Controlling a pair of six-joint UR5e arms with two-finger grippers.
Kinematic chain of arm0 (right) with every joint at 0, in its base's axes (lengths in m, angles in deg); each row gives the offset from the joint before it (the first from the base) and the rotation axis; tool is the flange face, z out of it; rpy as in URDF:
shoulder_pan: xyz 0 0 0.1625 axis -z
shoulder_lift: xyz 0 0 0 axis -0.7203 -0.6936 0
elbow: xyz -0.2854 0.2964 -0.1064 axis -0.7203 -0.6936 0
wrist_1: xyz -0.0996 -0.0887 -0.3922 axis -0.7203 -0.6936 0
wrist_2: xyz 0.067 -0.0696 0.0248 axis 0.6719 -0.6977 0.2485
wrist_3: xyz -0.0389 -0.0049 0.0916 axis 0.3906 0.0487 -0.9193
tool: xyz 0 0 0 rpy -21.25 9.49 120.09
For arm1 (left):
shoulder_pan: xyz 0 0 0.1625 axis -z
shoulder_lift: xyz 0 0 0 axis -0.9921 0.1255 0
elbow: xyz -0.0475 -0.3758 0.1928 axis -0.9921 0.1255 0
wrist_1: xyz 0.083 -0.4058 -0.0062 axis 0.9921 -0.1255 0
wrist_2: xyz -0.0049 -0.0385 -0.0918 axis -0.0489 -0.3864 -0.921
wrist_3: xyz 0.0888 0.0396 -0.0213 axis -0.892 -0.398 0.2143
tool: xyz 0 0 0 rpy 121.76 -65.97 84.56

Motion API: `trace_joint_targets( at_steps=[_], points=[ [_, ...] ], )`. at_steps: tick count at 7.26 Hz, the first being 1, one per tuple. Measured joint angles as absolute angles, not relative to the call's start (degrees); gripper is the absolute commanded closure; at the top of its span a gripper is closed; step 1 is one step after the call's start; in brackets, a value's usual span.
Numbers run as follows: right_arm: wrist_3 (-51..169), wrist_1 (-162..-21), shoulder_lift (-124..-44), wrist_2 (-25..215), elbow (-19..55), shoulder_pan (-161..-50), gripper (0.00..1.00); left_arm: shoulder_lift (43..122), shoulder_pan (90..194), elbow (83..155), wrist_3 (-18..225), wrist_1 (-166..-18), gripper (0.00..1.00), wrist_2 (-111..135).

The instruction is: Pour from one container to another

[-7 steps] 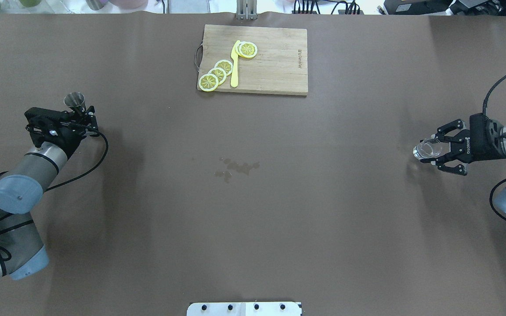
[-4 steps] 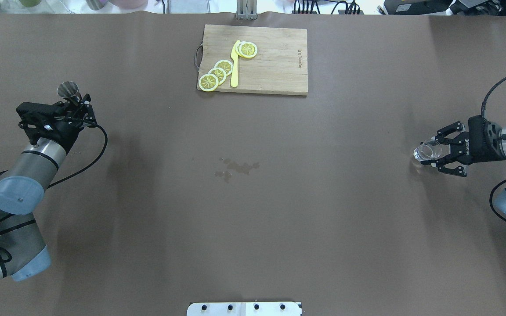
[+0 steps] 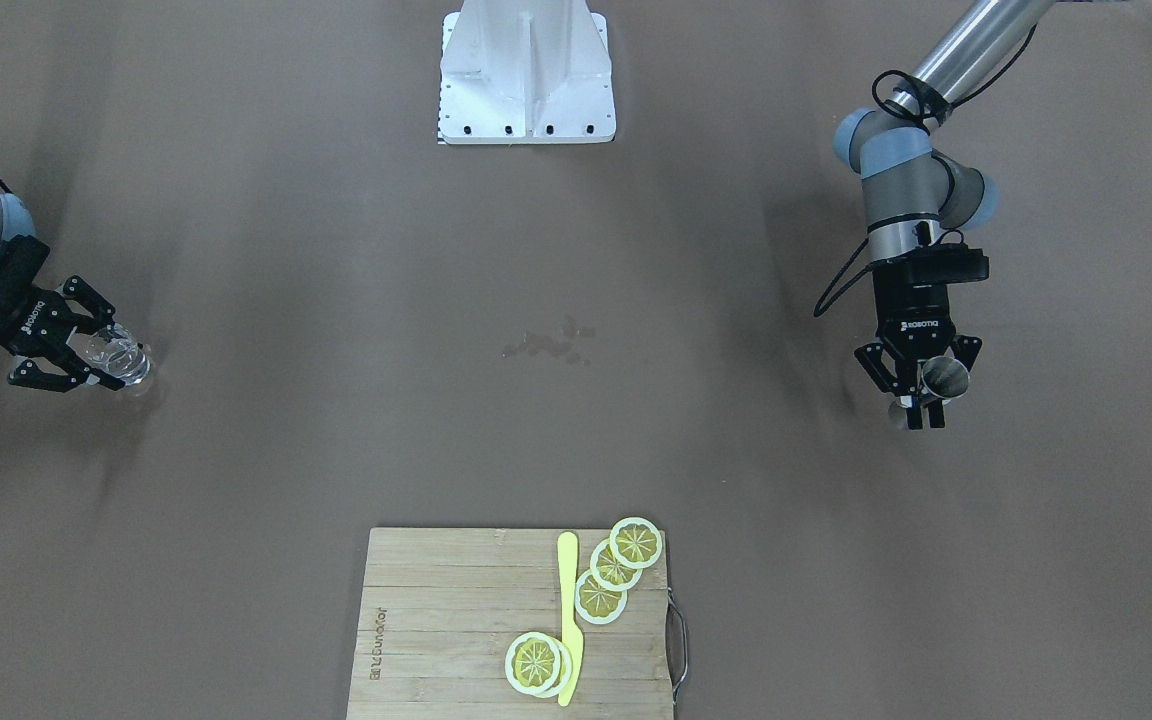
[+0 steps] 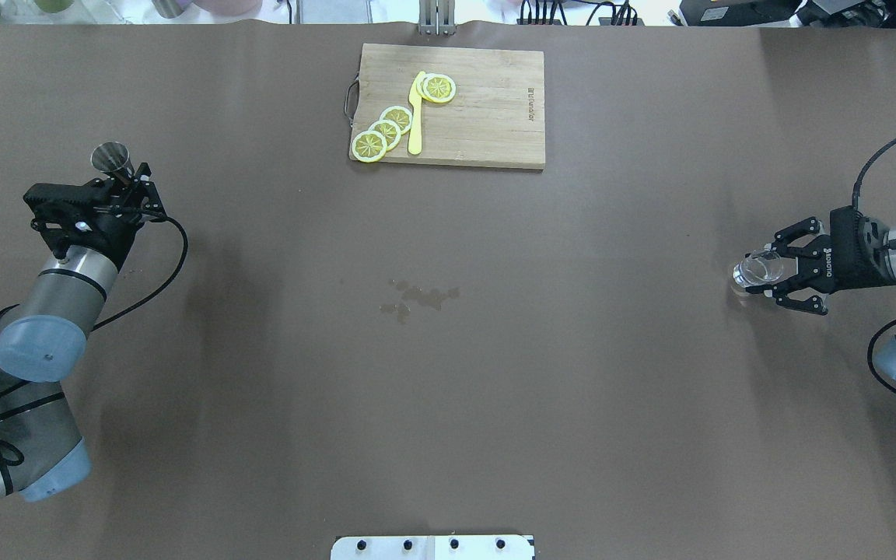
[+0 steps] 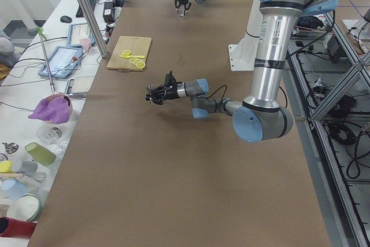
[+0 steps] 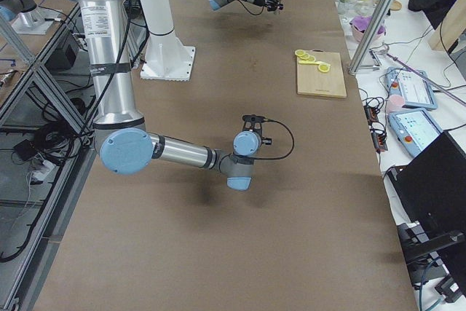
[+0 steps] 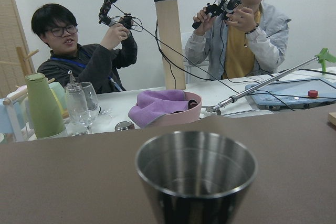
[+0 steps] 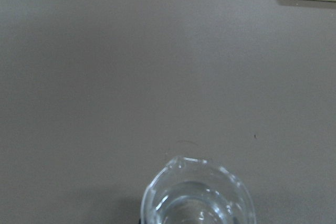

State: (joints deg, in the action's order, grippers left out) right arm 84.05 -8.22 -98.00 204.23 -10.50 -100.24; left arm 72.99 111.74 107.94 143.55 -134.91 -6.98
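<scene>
A: What sort of place is this?
B: A robotics lab. Industrial robot arms [image 5: 272, 44] reach over a long table [image 4: 495, 389] covered in brown.
A: What else shows it?
B: Two people [image 7: 84, 56] hold wired controllers [image 7: 118, 22]. A side bench [image 5: 26, 93] carries tablets [image 5: 60, 61], and cables [image 6: 44, 136] trail below.

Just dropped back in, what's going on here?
The left gripper holds the steel jigger, mouth up, at its end of the table. The right gripper grips the clear glass at the opposite end. The two are far apart, so no pouring is under way. A cutting board with lemon slices sits at the far edge.
</scene>
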Motion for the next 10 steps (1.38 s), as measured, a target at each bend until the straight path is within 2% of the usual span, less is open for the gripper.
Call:
trace_joint_targets(
  at_steps=[2, 4, 5, 10],
  points=[
    [84.1, -7.1, -98.0, 204.3, -11.5, -100.2, 1.00, 73.6, 109.7, 107.9, 145.2, -132.9, 1.00, -3.3],
    [84.0, -6.8, -98.0, 204.3, -11.7, -100.1, 0.19, 73.7, 108.6, 107.9, 149.1, -131.9, 1.00, -2.6],
    [84.0, -6.6, -97.9, 204.2, -11.7, -100.1, 0.00, 73.6, 108.3, 107.8, 150.9, -131.2, 1.00, -2.5],
    [83.9, -5.5, -97.6, 204.3, -11.8, -100.1, 0.00, 73.4, 106.1, 109.6, 160.2, -122.9, 1.00, 0.7]
  ],
)
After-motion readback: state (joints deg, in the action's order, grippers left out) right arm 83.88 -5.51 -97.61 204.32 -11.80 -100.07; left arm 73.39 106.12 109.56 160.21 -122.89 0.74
